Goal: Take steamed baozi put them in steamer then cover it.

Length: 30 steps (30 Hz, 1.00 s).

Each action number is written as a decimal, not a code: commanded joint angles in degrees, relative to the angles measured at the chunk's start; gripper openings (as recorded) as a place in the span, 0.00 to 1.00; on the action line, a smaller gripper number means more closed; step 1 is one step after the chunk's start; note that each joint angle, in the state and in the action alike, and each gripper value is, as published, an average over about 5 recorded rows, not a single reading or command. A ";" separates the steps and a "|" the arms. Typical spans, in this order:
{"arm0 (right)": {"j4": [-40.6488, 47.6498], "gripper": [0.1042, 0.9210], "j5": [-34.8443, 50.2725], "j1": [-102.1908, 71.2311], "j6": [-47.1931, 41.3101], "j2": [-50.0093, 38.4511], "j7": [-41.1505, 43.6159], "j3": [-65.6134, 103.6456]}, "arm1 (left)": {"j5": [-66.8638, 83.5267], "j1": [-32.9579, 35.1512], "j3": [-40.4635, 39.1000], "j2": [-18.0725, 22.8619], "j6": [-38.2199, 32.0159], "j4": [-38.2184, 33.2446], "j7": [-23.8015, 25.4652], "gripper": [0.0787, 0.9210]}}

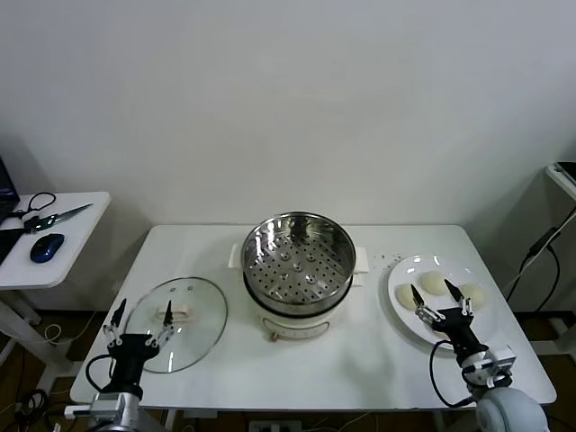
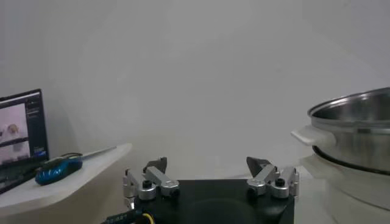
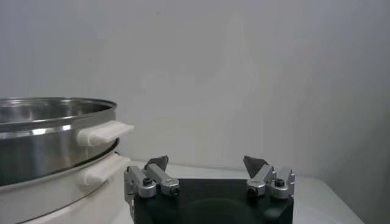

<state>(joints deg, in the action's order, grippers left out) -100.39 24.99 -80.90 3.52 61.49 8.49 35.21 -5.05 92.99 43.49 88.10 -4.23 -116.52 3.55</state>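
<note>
Over the white plate (image 1: 403,317) at the table's right end, the right gripper (image 1: 436,294) hangs wide open above the buns (image 1: 432,283), holding nothing. Across the table, the left gripper (image 1: 142,319) gapes wide beside the glass lid (image 1: 193,310). Between them stands the steamer (image 1: 297,261), uncovered.

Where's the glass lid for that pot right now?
In the head view, the glass lid lies flat on the table's left side, beside the steamer, under the left pincer.
</note>
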 commanded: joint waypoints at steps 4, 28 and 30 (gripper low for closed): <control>1.30 0.88 -10.39 5.89 -7.81 -6.74 7.89 -0.32 | -0.32 0.39 0.55 -0.24 0.63 -0.50 -0.24 0.88; 31.21 0.88 -35.32 84.84 -3.03 -34.49 56.38 -74.41 | 0.14 2.73 -2.00 -0.43 -3.93 0.81 -1.42 0.88; 33.30 0.88 -36.05 90.20 -1.91 -33.21 57.25 -82.15 | 0.60 2.59 -1.96 -0.43 -3.80 0.86 -1.47 0.88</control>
<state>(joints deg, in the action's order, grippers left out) -78.27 -3.07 -23.92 -1.96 30.99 53.07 -11.16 -5.12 95.43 41.81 87.66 -6.97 -116.00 2.34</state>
